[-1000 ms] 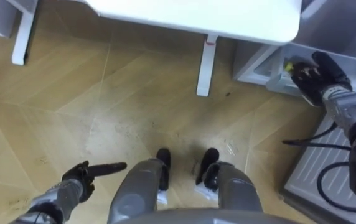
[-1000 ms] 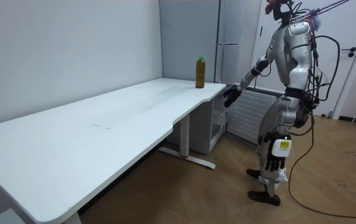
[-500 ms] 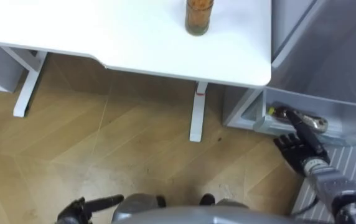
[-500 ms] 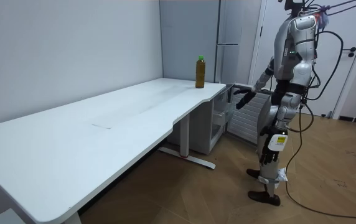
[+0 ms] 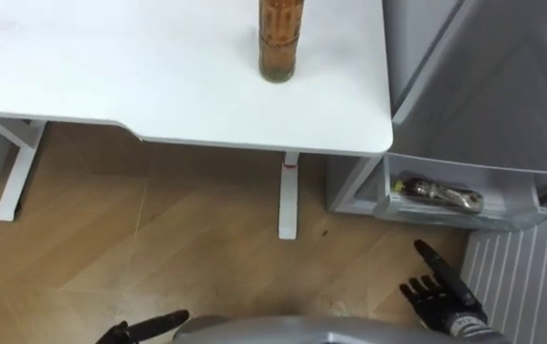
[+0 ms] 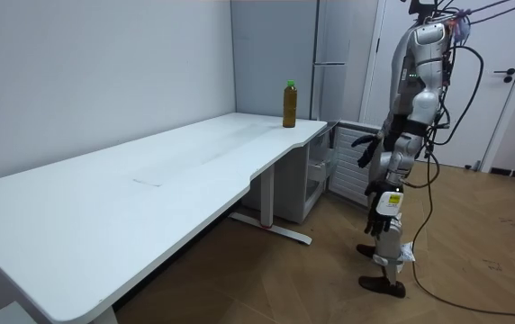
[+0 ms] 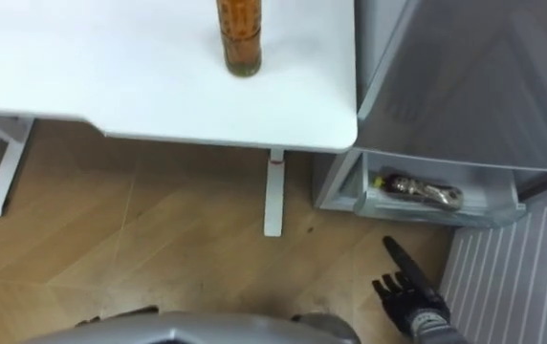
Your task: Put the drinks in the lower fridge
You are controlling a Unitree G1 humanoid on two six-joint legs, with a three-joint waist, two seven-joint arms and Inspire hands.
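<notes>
One tea bottle stood at twelve o'clock on the tabletop; a second bottle lay in the fridge drawer; the right hand had its fingers spread.

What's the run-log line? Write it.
fridge bottle: lying in lower bin | table bottle: upright on table | right hand: open, empty, apart from bin | left hand: low

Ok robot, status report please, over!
Right hand open, empty, low by the drawer. Left hand low. Table bottle upright on the table; drawer bottle lying in the drawer. Nothing blocking.
</notes>
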